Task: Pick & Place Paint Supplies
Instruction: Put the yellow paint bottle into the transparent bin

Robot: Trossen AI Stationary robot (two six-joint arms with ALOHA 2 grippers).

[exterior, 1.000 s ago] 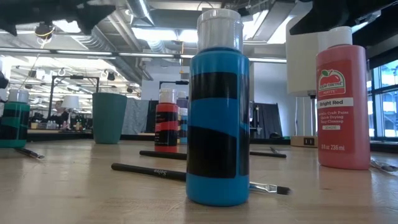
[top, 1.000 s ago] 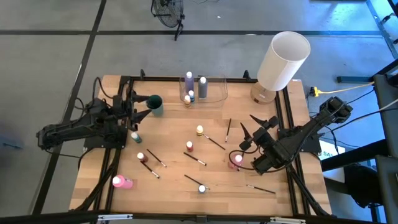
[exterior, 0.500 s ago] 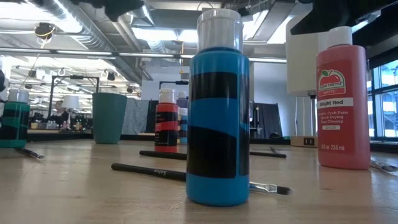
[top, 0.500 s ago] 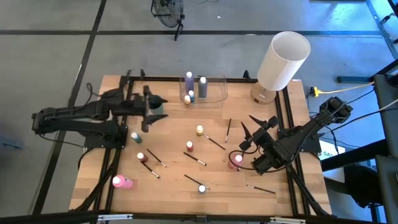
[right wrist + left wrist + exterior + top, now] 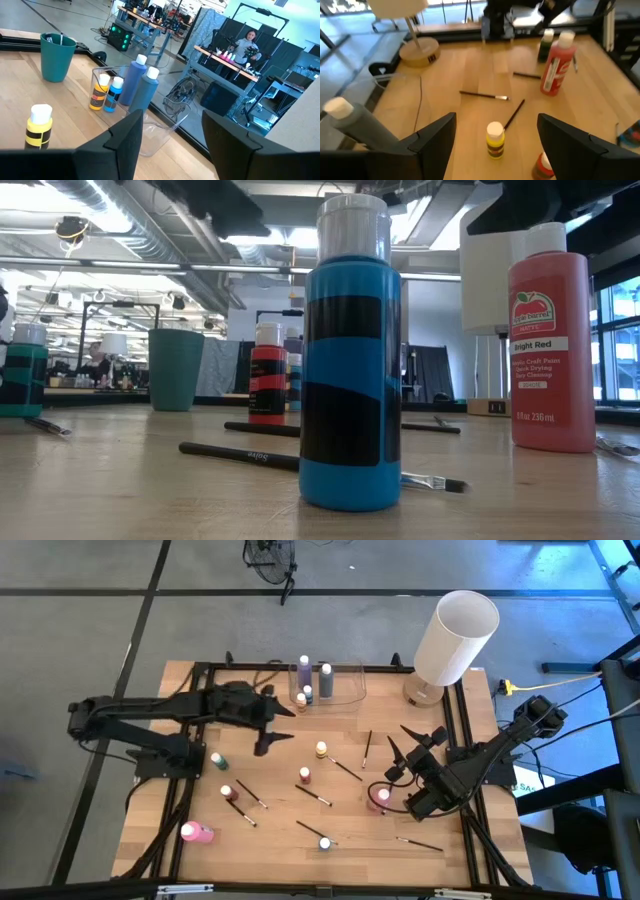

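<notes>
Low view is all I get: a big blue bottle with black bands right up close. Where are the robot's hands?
Observer: The left gripper hangs open above the wooden table, beside a small yellow-and-black bottle with a pale cap.
Operator: And the other hand?
Observer: The right gripper is open too, over the table's right side, holding nothing.
Operator: Is anything put away yet?
Observer: Four bottles stand in the clear rectangular plastic container at the far edge.
</notes>
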